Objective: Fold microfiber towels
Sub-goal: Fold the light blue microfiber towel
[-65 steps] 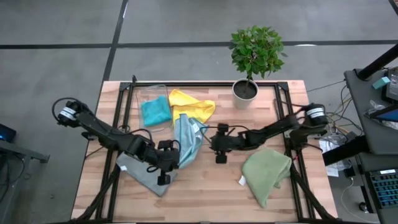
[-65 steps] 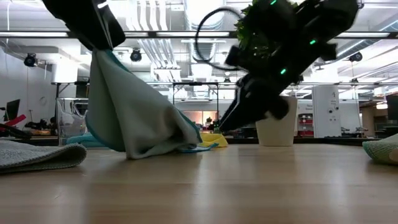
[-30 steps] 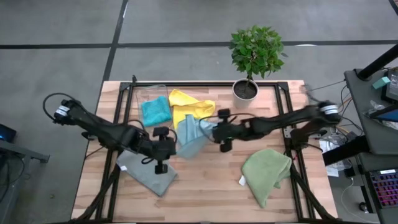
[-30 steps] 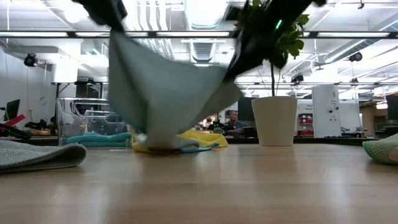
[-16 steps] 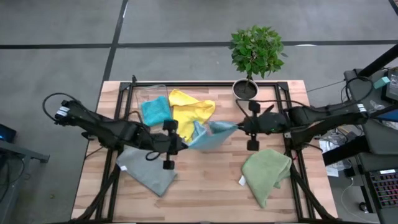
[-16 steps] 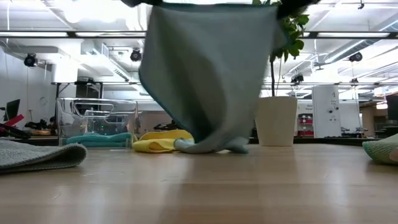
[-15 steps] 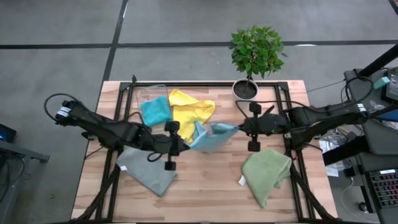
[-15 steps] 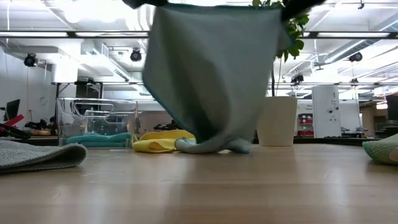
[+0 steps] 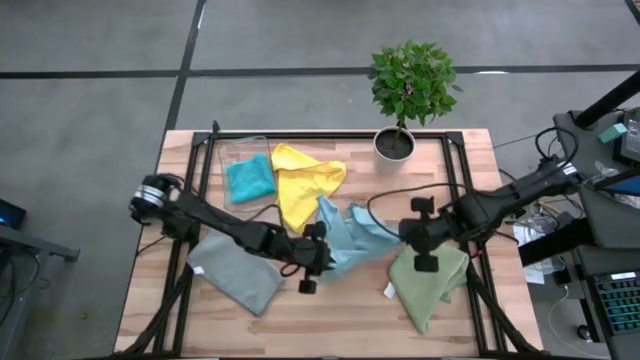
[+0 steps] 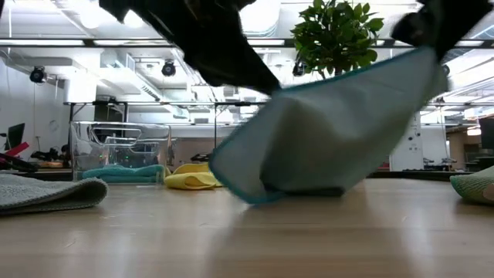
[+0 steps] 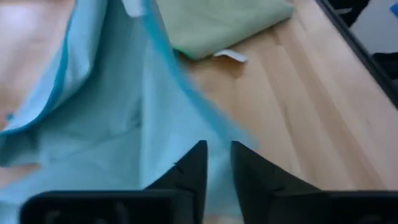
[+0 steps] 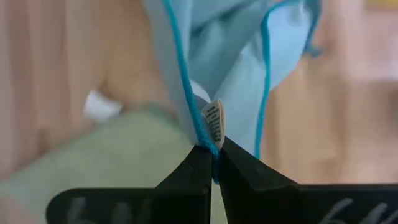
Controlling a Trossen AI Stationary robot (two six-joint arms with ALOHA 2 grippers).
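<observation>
The light blue towel (image 9: 345, 235) lies between my two grippers at mid-table, with one corner held up and its lower part on the wood (image 10: 301, 185). My right gripper (image 9: 420, 245) is shut on it. My left gripper (image 9: 308, 268) stands at the towel's left end with its fingers a little apart (image 11: 217, 158). The yellow towel (image 9: 300, 185) lies flat behind. A teal towel (image 9: 250, 180) lies in the clear bin. The grey towel (image 9: 235, 275) lies at the near left. The olive green towel (image 9: 430, 285) lies at the near right. My left gripper hovers right over the light blue towel (image 11: 124, 124), and I cannot tell whether its fingertips touch the cloth. My right gripper pinches the towel's teal-stitched edge (image 12: 200, 134) beside the white tag (image 12: 213, 121) between its two fingertips. That corner is lifted, and the cloth slopes down from it to the table.
A potted plant (image 9: 397, 145) stands at the far right of the table. The clear bin (image 9: 240, 150) stands at the far left. Black frame rails run along the table's left and right edges (image 9: 462, 200).
Both grippers have gone toward the table's near edge and to the right, and have come lower. The light blue towel hung spread between them with only its bottom on the table. It now slopes from the right gripper down to the wood, nearer the front.
</observation>
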